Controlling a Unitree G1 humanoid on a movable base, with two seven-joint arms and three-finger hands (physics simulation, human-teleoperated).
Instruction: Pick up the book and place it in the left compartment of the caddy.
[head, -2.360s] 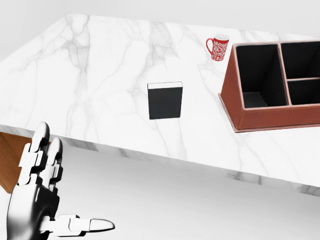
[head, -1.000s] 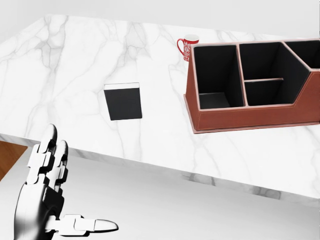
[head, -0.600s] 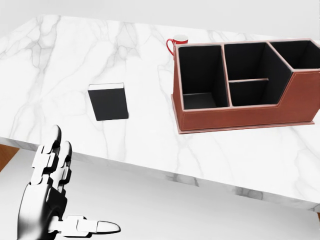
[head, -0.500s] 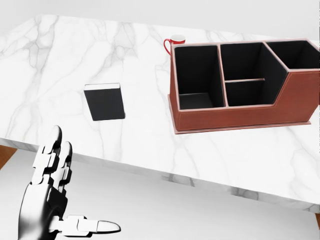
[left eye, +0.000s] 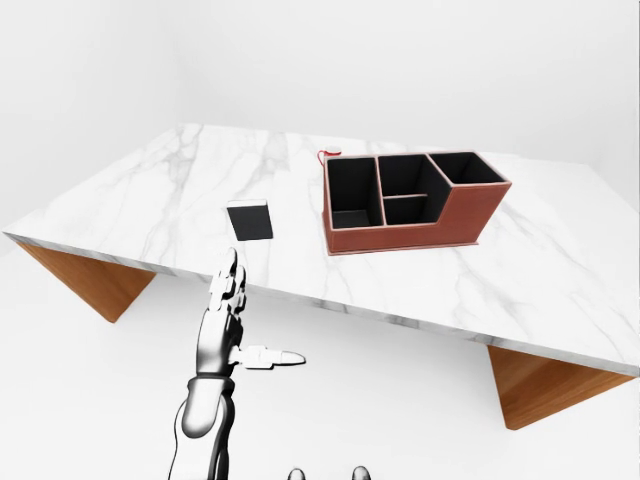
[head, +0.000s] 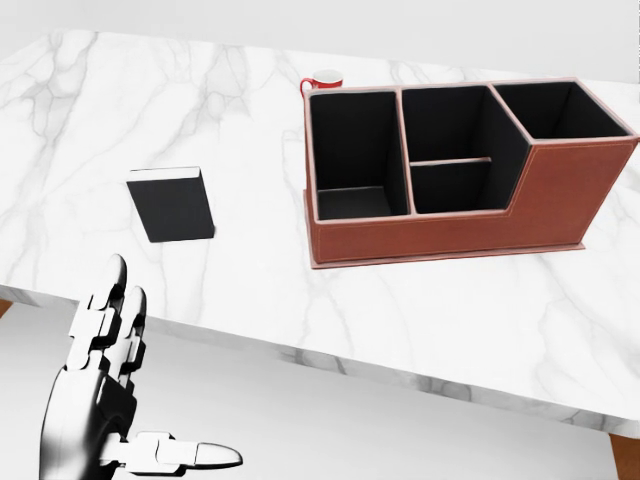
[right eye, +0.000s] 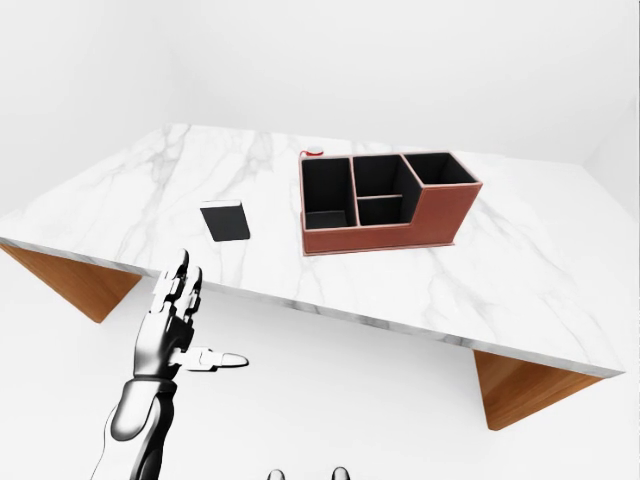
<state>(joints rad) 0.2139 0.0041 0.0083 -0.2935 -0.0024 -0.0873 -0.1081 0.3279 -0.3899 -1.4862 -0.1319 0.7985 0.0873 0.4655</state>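
On the marble tabletop (head: 420, 300) everything slid left as the base shifted, book (head: 172, 204) untouched, left hand (head: 100, 400) fingers spread, empty.

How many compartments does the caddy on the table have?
4 in the caddy: a tall one at the head view's left, two smaller ones in the middle, upper and lower, and one at the right.

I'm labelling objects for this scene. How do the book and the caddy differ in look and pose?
The book is plain black with a thin white edge, while the caddy is reddish-brown outside with black insides. The book stands upright on its edge, whereas the caddy stands tall, open-topped and split into compartments. The book is far smaller than the caddy. Both rest on the marble table, apart from each other and untouched by the left hand.
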